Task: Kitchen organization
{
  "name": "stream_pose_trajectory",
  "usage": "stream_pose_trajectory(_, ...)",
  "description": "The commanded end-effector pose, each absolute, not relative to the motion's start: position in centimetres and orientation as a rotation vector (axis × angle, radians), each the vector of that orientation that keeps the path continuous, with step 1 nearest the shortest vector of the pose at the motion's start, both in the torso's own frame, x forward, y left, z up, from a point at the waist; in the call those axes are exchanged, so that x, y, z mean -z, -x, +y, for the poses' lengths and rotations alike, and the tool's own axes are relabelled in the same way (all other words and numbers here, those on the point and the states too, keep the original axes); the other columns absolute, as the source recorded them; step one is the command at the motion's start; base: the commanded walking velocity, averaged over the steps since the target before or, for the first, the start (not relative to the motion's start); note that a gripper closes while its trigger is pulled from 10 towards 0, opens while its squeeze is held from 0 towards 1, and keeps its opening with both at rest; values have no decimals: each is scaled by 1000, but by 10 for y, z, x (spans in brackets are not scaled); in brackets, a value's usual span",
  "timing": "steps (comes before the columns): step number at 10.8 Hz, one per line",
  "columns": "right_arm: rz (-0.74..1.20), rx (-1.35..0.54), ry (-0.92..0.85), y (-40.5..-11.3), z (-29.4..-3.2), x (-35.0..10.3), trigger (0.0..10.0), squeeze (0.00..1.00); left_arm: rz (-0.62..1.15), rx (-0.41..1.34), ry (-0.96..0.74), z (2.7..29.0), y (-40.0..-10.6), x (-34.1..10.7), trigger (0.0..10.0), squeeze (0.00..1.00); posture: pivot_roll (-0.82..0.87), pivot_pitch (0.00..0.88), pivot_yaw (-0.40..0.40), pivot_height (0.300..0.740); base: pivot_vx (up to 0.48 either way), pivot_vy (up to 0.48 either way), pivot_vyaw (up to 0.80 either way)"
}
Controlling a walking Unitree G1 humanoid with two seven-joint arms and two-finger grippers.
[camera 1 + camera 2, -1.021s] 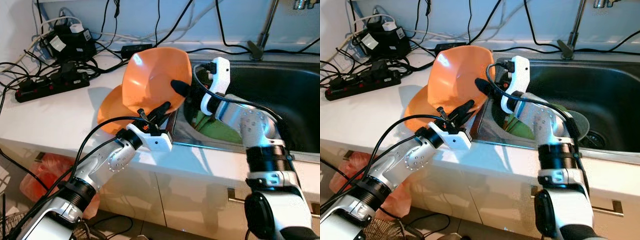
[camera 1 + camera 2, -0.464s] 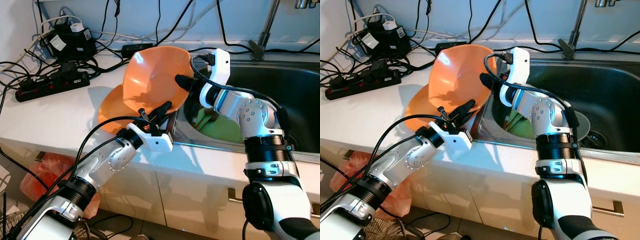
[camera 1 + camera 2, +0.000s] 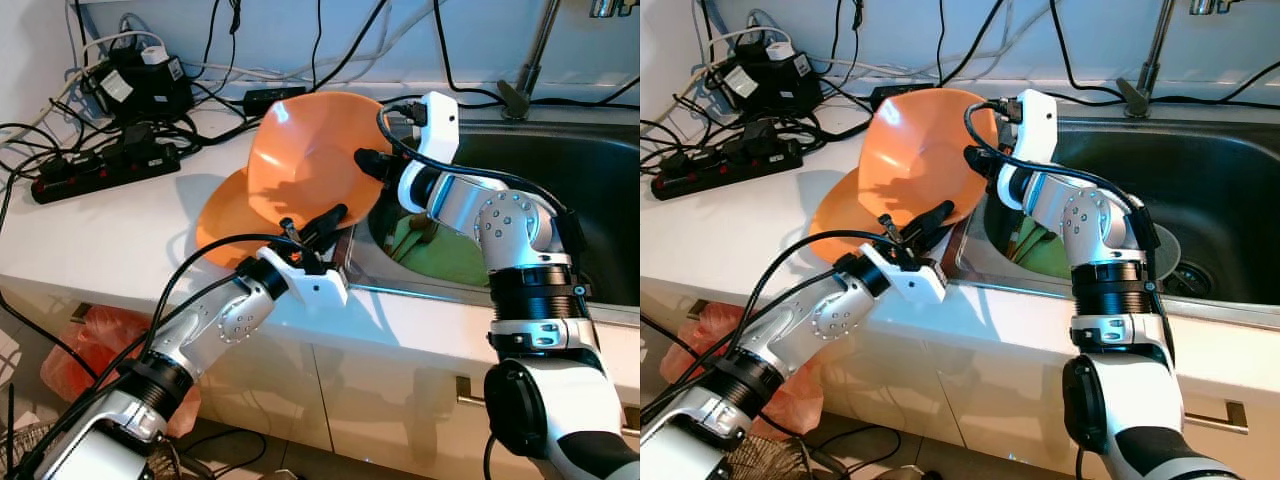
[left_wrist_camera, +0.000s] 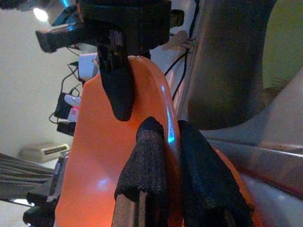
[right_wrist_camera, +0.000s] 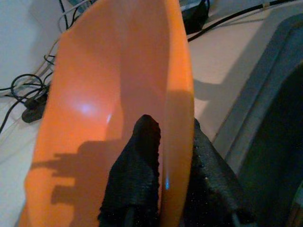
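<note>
Now gripped from two sides: orange bowl (image 3: pixel 300 160), tilted almost on edge above the counter (image 3: pixel 100 240), just beside the rim of the sink (image 3: pixel 600 200). Clenched on its lower rim by the left gripper (image 3: pixel 318 220), one finger inside and one outside, clear in the left wrist view. Clenched on the sink-side rim by the right gripper (image 3: pixel 372 165), again with the rim between the fingers.

Compared with one second ago: right wrist raised a little and turned closer, fingers placed higher along the rim. Hardly any shift of the bowl itself, none of the left gripper. Probably a handover or a two-handed carry, so putting away not yet done.

Underneath, flat on the counter, a second orange bowl (image 3: pixel 222 215), touching or almost touching the tilted one; cannot tell which.

For moving: free room upward and toward the front edge of the counter. Less room behind and to the left, with a power strip (image 3: pixel 100 170) and black cables (image 3: pixel 200 100) near. To the right, open sink with a green item (image 3: pixel 445 255) inside and the faucet (image 3: pixel 530 60) well behind; better to stay clear of the steel edge just below the bowl
</note>
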State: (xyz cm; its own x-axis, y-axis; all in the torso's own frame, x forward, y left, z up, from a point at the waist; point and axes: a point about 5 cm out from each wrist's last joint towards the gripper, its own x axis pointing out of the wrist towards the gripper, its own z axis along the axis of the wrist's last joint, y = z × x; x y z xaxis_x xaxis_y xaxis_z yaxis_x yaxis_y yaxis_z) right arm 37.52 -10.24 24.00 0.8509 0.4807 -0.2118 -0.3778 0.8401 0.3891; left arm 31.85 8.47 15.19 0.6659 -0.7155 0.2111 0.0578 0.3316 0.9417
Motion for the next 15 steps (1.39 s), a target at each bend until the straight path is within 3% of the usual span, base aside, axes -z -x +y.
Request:
stream_pose_trajectory(1,319,-423,-326,-376,-110,-241,0,0,-667,521,-1122,94,-322,-151,0,0,78,27,118,740,0,0,0)
stream_pose_trajectory(3,318,-422,-334,-376,-110,-240,0,0,-686,504,-1136,94,-322,-153,0,0,76,23,120,740,0,0,0)
stream_pose_trajectory(5,316,-422,-344,-376,-109,-240,0,0,-703,495,-1119,94,-322,-157,1059,0,75,20,120,740,0,0,0)
stream_pose_trajectory(6,314,-422,-351,-376,-109,-240,0,0,-720,467,-1075,95,-323,-164,9216,0,75,20,120,740,0,0,0)
stream_pose_trajectory(7,313,-421,-356,-376,-109,-240,0,0,-733,446,-1022,95,-323,-170,10000,1000,75,17,119,740,0,0,0)
stream_pose_trajectory(10,313,-411,-398,-376,-110,-238,0,0,-736,461,-997,92,-322,-171,10000,1000,76,16,119,740,0,0,0)
stream_pose_trajectory(15,259,-253,-484,-387,-126,-237,0,0,-747,474,-784,89,-318,-194,10000,1000,77,22,116,740,0,0,0)
